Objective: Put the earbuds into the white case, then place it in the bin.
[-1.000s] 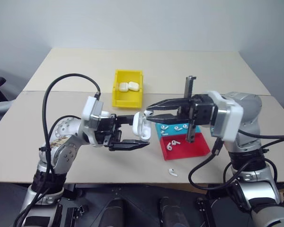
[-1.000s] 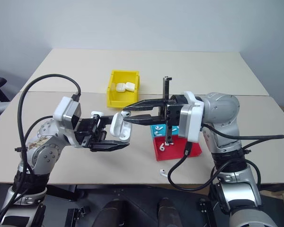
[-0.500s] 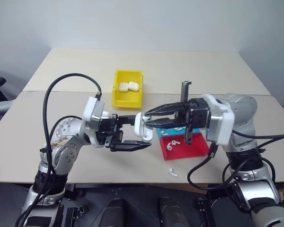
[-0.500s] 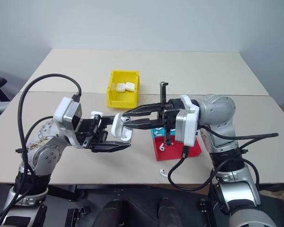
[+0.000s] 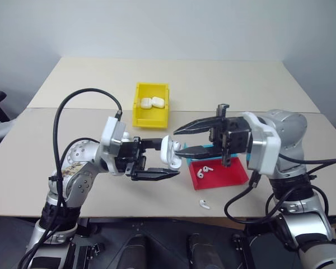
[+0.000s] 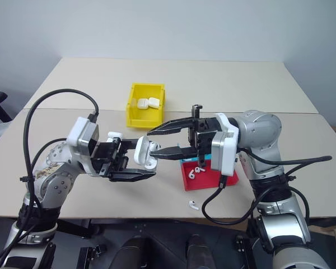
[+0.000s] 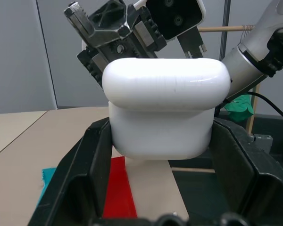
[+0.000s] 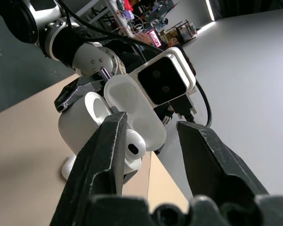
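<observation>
Pincer (image 5: 157,157) on the left arm grips the white case (image 5: 171,152), lid open, above the worktop (image 5: 78,84). At its three o'clock the right pincer (image 5: 178,140) stands released, an earbud (image 8: 133,146) seated in the case. Likely next: fetching another from the red tray (image 5: 235,177), later the bin (image 5: 151,115) at twelve o'clock. Plain grey walls surround the beige worktop.

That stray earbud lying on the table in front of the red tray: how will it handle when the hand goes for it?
The stray earbud looks glossy and rounded, so it will probably slip between the fingertips. It is tiny and likely very light, apt to skid if nudged. It lies near the table front edge, so a push could knock it off.
</observation>
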